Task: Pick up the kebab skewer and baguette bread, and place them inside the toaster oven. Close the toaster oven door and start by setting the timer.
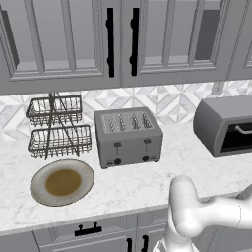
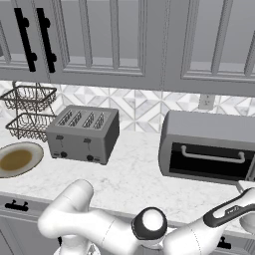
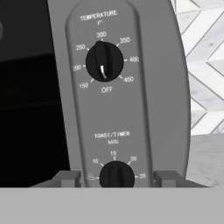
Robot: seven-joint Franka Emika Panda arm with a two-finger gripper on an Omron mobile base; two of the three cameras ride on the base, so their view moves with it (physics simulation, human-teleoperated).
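The grey toaster oven (image 2: 209, 130) stands at the counter's right end, and its dark glass door (image 2: 208, 164) is shut, with the pale bar handle (image 2: 211, 155) across it. In the hand view I look straight at its control panel. The temperature knob (image 3: 104, 61) is above and the timer knob (image 3: 116, 176) below. My gripper (image 3: 116, 179) is open. One fingertip (image 3: 66, 178) stands on each side of the timer knob, with a gap between each finger and the knob. The kebab skewer and the baguette bread are out of view.
A grey four-slot toaster (image 1: 128, 135) sits mid-counter. A round plate (image 1: 62, 182) with a brown centre lies to its left, below a two-tier wire basket rack (image 1: 56, 125). Wall cabinets (image 1: 113, 39) hang overhead. My arm (image 2: 149, 226) reaches low to the right along the counter's front edge.
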